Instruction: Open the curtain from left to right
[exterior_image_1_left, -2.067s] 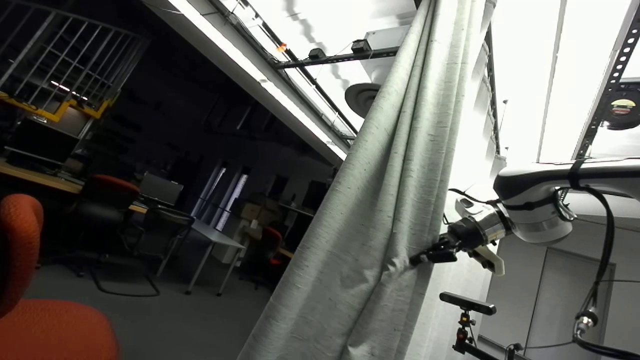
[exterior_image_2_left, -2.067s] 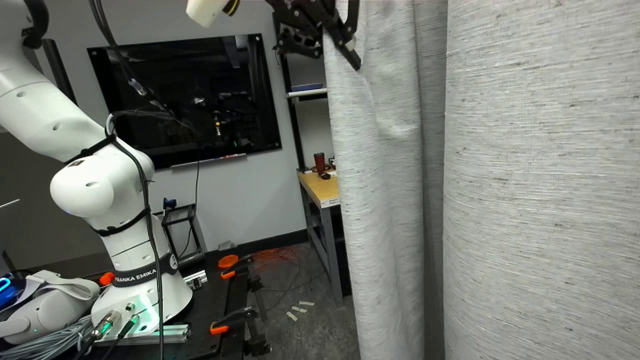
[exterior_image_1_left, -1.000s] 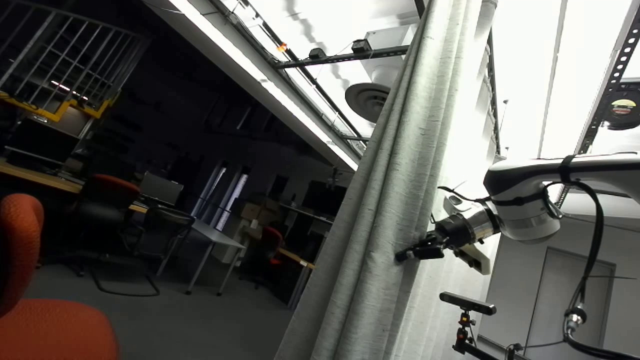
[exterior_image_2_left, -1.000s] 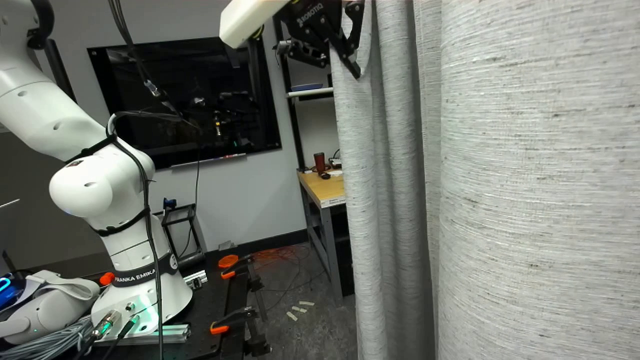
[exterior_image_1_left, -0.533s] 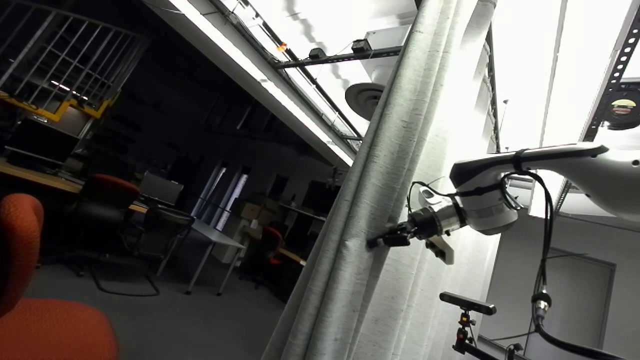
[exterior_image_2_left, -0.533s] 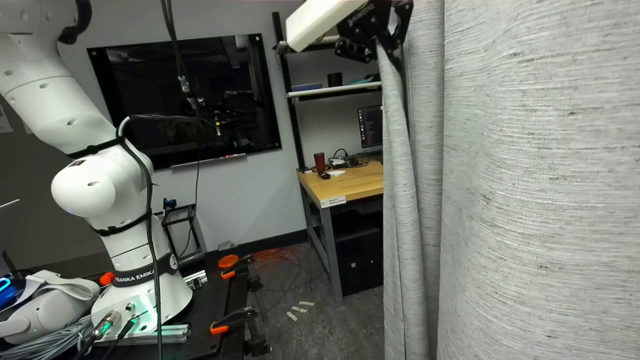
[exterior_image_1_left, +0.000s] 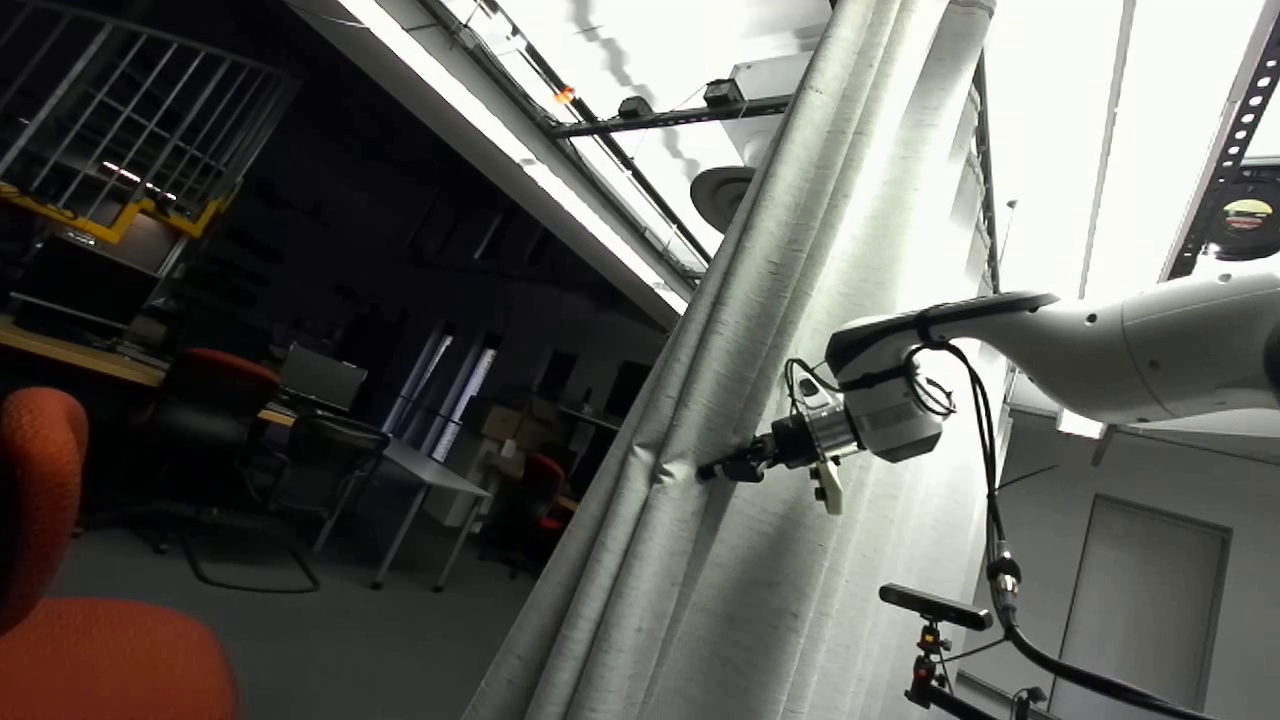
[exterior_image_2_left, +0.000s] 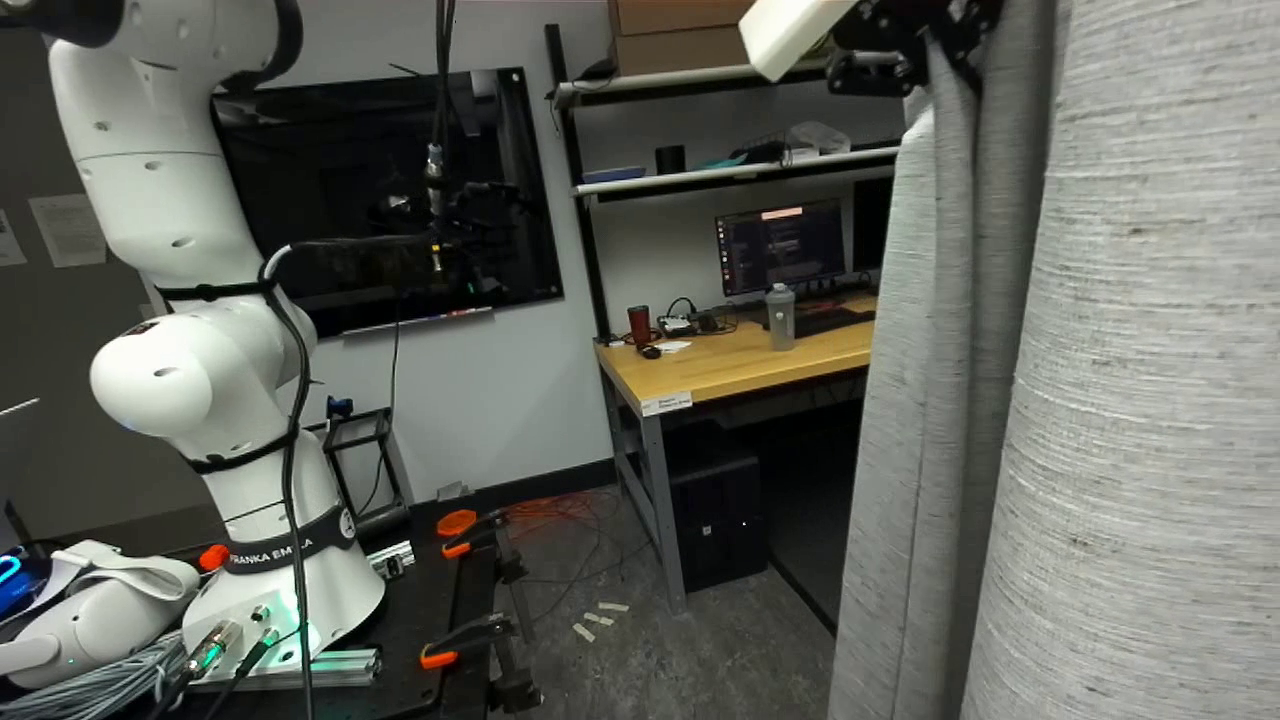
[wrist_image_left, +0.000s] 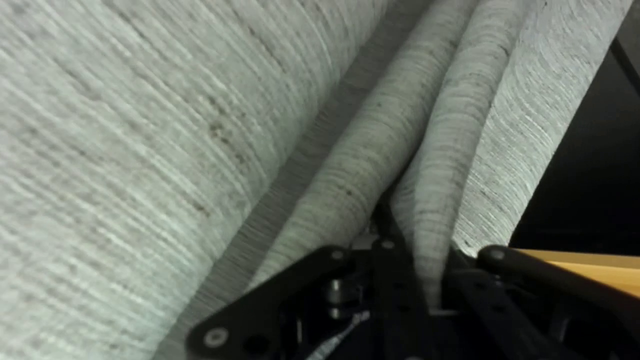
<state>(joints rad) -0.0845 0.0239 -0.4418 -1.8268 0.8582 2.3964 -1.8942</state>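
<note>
Robotiq gripper (exterior_image_1_left: 706, 471) and curtain (exterior_image_1_left: 790, 290) carried sideways, baring more workbench (exterior_image_2_left: 740, 370)

Compared with half a second ago, both have shifted rightward in an exterior view — the shaker bottle (exterior_image_2_left: 781, 320) now shows, and the lit monitor (exterior_image_2_left: 780, 250) stands clear across its full width. The curtain hangs at the right there, its drawn edge overlapping the workbench's right-hand end. Wrist view: fingers (wrist_image_left: 397, 300) narrowed on a slender fold (wrist_image_left: 442, 190) of the curtain.

Likely failures, by cause. Slippage: the fold is thin, and creases gather near the fingertips; should the curtain's top, out of view, bind, the fold would probably pull free. Lag: the lower curtain slants back toward the opened side, so a hasty pull could lengthen the trail — and an early release might let it swing back. Crowding: broad folds lie close beside the gripper, and may bunch ahead of it and resist. Snagging: a black cable (exterior_image_1_left: 990, 470) loops from the arm (exterior_image_1_left: 1150, 350); whether it touches the curtain cannot be told, but with more reach it could catch.
</note>
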